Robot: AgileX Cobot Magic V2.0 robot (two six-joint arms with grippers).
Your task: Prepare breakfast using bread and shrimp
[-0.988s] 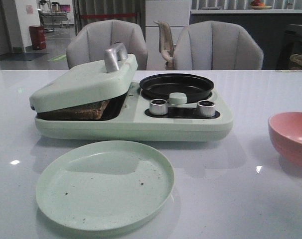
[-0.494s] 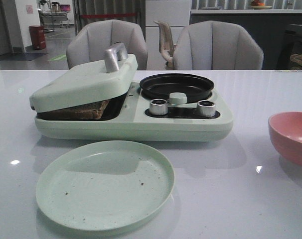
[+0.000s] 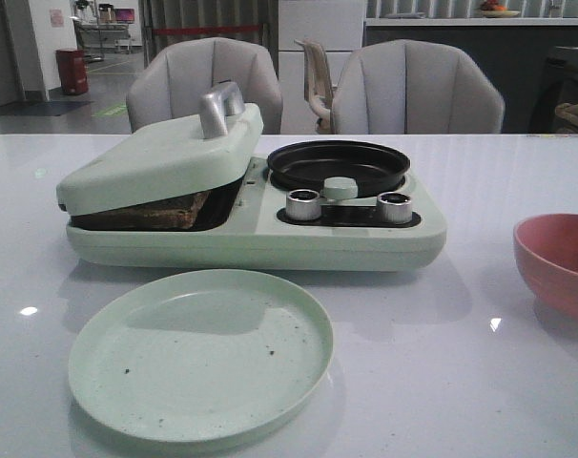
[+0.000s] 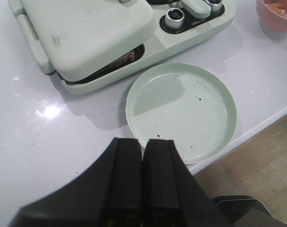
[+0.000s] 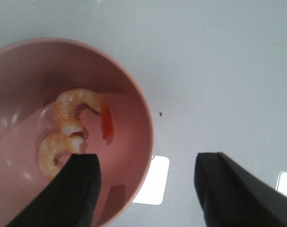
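The bread point(image 3: 151, 212) lies inside the pale green breakfast maker point(image 3: 270, 239), under its nearly closed lid point(image 3: 160, 157); only a brown crust edge shows, also in the left wrist view point(image 4: 126, 58). The shrimp point(image 5: 77, 109) lies in the pink bowl point(image 5: 134, 99) as two orange-and-white curls that touch. My right gripper point(image 5: 148, 161) is open above the bowl's rim, one finger over the bowl's inside and the other over the table. My left gripper point(image 4: 143, 142) is nearly closed above the table's front edge, next to the green plate point(image 4: 181, 111). Neither gripper shows in the front view.
The empty pale green plate point(image 3: 201, 355) sits in front of the breakfast maker. A black round pan point(image 3: 339, 167) and two silver knobs point(image 3: 303, 204) are on the maker's right half. The pink bowl point(image 3: 559, 262) stands at the table's right. Two chairs stand behind the table.
The pink bowl has grown darker in the front view, as if shaded. Nothing else has visibly moved.
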